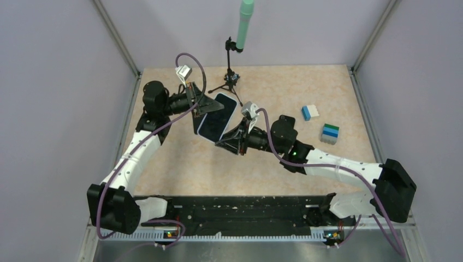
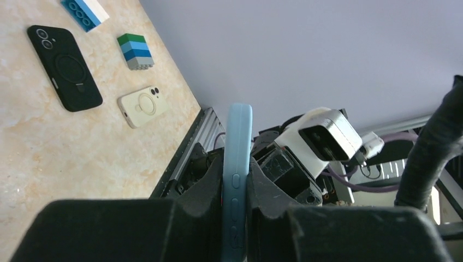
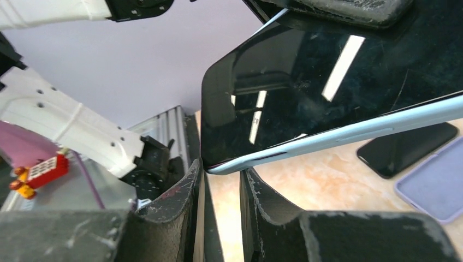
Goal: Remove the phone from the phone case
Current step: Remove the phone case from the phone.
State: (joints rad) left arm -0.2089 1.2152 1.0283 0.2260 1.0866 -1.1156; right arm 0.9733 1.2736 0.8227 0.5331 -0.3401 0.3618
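Observation:
The phone (image 1: 218,121), black screen up, sits in a light blue phone case (image 2: 238,142) and is held off the table, tilted. My left gripper (image 1: 203,107) is shut on its upper left side; in the left wrist view the case's buttoned edge stands clamped between the fingers (image 2: 210,185). My right gripper (image 1: 227,143) comes from the lower right. In the right wrist view its jaws are nearly together, the tips pinching the bottom corner of the case (image 3: 284,153) below the glass screen (image 3: 327,82).
A small tripod (image 1: 231,76) with a green-topped pole stands at the back. A blue-white block (image 1: 310,112) and a green-blue block (image 1: 330,133) lie on the right. The wrist views show a black case (image 2: 64,68), a cream case (image 2: 143,105), a dark phone (image 3: 407,150) and a lavender case (image 3: 434,185).

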